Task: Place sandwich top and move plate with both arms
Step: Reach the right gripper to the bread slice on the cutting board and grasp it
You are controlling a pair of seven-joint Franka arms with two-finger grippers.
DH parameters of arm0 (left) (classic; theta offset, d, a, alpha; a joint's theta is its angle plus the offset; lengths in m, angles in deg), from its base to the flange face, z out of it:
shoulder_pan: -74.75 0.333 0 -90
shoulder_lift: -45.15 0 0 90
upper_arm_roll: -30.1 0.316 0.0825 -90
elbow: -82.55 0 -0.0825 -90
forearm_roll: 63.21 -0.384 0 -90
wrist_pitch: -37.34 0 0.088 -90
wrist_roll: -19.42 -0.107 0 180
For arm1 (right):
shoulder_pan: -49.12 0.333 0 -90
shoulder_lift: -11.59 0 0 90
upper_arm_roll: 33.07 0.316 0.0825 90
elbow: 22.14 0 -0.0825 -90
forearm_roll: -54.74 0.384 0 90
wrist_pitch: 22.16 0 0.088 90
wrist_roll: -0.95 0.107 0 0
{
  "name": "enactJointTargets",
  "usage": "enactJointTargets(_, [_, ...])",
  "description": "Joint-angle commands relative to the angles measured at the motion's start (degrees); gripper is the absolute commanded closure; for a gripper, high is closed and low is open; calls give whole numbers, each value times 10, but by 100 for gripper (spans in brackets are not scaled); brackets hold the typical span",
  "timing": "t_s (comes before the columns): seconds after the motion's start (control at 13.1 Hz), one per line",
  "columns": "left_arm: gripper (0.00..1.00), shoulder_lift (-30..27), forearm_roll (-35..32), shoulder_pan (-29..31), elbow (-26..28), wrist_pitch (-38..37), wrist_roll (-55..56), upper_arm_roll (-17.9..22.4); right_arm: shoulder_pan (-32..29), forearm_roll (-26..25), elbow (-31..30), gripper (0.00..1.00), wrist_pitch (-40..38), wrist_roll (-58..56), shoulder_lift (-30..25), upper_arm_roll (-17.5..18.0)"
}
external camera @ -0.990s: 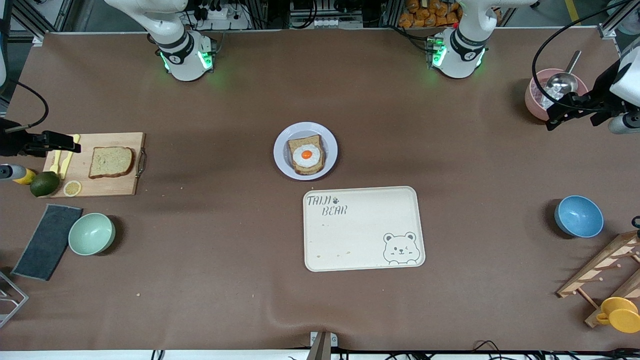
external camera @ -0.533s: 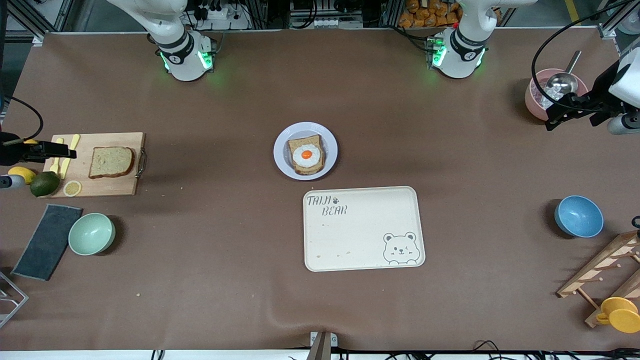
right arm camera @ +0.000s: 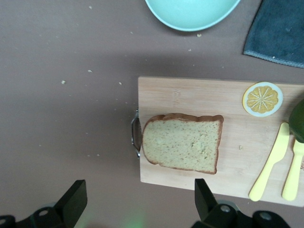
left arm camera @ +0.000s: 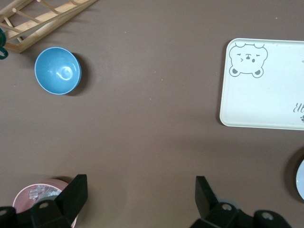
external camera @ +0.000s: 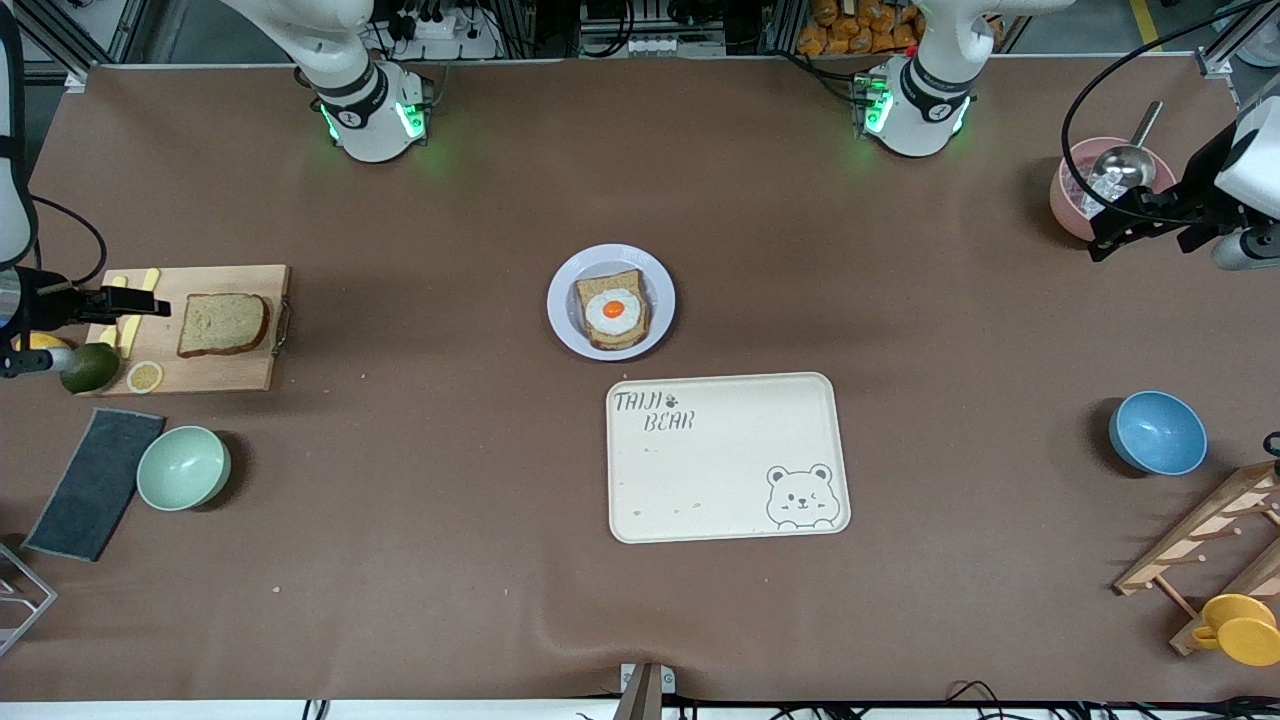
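the soft, light tan square bread slice (external camera: 223, 324), middle left of the front view, lies flat; pinch its crust edges gently. the right claw (external camera: 128, 302) over the wooden board (external camera: 250, 375) is wide open and empty; the left claw (external camera: 1120, 222), upper right, waits wide open and empty.

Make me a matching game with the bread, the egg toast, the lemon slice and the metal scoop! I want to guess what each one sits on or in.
Things:
1. plain tan-brown square bread slice
2. bread slice topped with a fried egg
3. round yellow lemon slice
4. shiny metal scoop

Places:
A. in the pink round bowl
B. on the small round pale lavender plate
C. middle of the wooden cutting board, near its metal handle
D. a corner of the wooden cutting board, beside the dark green avocado

Pairs: 1-C, 2-B, 3-D, 4-A
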Motion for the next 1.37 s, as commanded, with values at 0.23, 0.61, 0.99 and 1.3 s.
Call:
enactJointTargets(0.23, [0, 10, 21, 1, -2, -1, -9, -2, -44, 12, -40, 6, 65, -55, 26, 8])
enactJointTargets(0.61, [0, 19, 27, -6, -7, 16, -7, -3, -78, 32, -40, 19, 93, -101, 76, 8])
enactJointTargets(0.99, [0, 40, 28, -7, -2, 39, -7, -14, -104, 58, -40, 25, 115, -163, 120, 8])
enactJointTargets(1.3, [0, 45, 28, -6, -3, 39, -7, -20, -118, 58, -40, 34, 118, -173, 134, 8])
